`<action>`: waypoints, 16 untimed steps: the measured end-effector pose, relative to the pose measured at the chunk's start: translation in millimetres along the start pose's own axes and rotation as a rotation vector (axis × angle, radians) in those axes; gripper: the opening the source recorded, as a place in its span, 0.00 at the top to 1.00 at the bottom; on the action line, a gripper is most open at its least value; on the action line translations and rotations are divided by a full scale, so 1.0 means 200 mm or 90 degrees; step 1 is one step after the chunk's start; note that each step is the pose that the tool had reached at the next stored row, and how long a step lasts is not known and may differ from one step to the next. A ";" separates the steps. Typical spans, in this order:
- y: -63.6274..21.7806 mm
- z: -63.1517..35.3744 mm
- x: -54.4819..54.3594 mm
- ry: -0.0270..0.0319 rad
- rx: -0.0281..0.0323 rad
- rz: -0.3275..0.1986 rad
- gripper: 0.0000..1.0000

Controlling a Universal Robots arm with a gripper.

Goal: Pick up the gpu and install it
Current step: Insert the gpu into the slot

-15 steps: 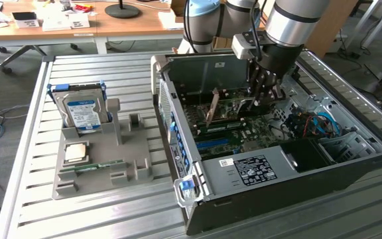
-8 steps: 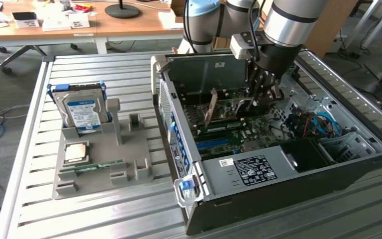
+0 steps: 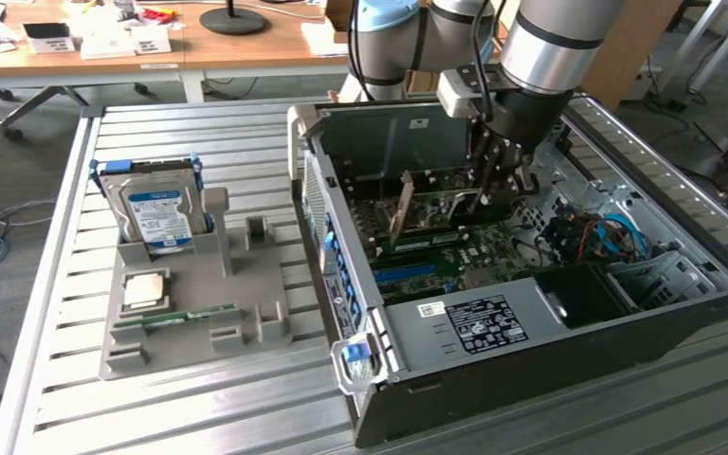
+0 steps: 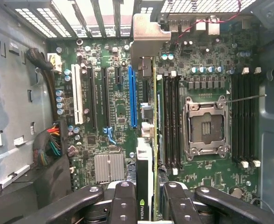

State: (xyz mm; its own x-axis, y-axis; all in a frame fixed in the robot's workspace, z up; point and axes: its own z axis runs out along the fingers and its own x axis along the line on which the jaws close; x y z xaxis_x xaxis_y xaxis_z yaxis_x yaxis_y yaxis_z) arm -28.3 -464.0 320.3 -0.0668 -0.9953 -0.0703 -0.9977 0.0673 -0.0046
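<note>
The gpu (image 3: 440,207) stands on edge inside the open computer case (image 3: 554,365), low over the motherboard. My gripper (image 3: 497,201) reaches down into the case and is shut on it. In the wrist view I look straight along the gpu (image 4: 145,179): a thin green board edge, a black cooler with a small logo, and the silver end bracket (image 4: 146,37) at the case's rear slot openings. The black fingers (image 4: 123,200) clamp it from both sides. The card sits just beside the long blue slot (image 4: 133,95); I cannot tell whether it is seated in a slot.
A grey holder (image 3: 231,327) at the exterior view's left carries a hard drive (image 3: 159,213), a processor chip (image 3: 145,289) and a memory stick (image 3: 177,318). Inside the case are the empty processor socket (image 4: 207,126), memory slots (image 4: 169,121) and cable bundles (image 4: 48,144).
</note>
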 end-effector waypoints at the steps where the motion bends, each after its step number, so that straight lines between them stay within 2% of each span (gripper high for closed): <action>1: 0.000 0.000 0.00 0.0001 0.0000 0.000 0.73; 16: 0.000 0.018 0.00 0.0002 0.0000 0.000 0.73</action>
State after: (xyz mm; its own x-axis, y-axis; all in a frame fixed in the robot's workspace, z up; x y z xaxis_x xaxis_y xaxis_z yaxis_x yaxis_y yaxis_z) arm -28.3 -464.0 316.6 -0.0668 -0.9953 -0.0701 -0.9977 0.0673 -0.0045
